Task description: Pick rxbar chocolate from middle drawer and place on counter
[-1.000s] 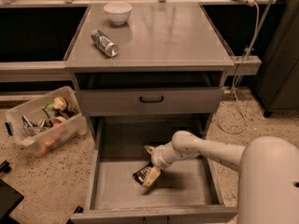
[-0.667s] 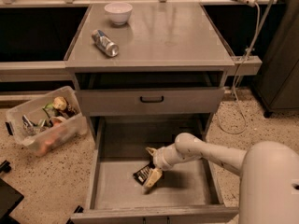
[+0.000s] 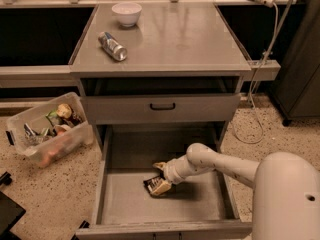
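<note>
The middle drawer (image 3: 115, 204) is pulled open at the bottom of the gray cabinet. The rxbar chocolate (image 3: 150, 183), a small bar in a black wrapper, lies on the drawer floor near the middle. My gripper (image 3: 160, 177) reaches into the drawer from the right and sits right at the bar, touching or covering its right part. The counter (image 3: 180, 39) is the flat gray top of the cabinet, above the drawer.
A silver can (image 3: 112, 46) lies on the counter's left side and a white bowl (image 3: 126, 13) stands at its back. The closed drawer front with a black handle (image 3: 162, 106) overhangs the open drawer. A clear bin of snacks (image 3: 47, 129) sits on the floor to the left.
My gripper has closed about halfway. My gripper stays at the bar in the drawer, and the bar looks shifted only very slightly.
</note>
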`<act>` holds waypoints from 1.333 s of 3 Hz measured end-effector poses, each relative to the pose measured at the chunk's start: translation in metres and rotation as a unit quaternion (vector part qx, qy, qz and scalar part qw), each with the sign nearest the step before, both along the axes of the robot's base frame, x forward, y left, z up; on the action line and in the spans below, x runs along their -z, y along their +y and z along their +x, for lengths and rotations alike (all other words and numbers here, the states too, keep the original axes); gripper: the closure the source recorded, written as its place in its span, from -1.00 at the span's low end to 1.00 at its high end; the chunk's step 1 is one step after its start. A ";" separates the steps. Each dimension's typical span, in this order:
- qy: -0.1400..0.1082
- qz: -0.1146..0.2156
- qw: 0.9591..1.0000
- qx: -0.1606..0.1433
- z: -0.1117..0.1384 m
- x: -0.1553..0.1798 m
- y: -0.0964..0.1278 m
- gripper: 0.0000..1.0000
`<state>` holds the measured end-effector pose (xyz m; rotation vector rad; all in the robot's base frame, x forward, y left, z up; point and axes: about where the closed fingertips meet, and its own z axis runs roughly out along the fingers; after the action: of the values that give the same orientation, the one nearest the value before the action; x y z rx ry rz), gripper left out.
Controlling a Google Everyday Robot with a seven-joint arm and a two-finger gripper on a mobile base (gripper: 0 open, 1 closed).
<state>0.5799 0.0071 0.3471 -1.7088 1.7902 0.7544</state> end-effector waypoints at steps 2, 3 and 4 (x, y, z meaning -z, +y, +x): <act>0.000 0.000 1.000 0.000 0.000 -0.005 0.000 0.77; 0.000 0.000 1.000 0.000 0.000 -0.008 0.000 1.00; -0.021 0.012 1.000 0.006 -0.016 -0.032 0.006 1.00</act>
<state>0.5635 0.0129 0.3788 -1.6850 1.7536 0.7276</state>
